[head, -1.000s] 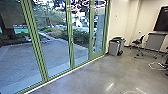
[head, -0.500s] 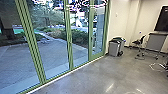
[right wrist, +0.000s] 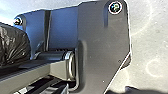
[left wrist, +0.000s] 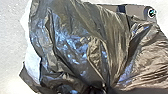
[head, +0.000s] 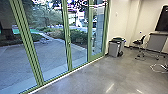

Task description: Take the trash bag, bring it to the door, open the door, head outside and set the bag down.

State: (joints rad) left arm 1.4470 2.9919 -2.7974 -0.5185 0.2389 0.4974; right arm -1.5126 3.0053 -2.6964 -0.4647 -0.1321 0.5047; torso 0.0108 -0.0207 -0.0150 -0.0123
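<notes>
Green frame [head: 66,27] slides leftward: robot moving, likely carrying trash bag [left wrist: 75,50], bunched lower centre. Claws' state: can't tell.

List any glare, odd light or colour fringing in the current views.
Head view: pale streaks of light on the floor, magenta fringes around bright spots high up in the glass; left wrist view: bluish glints on the crumpled bag, floor beside it nearly white in places; right wrist view: faint pale rings on the floor.
</notes>
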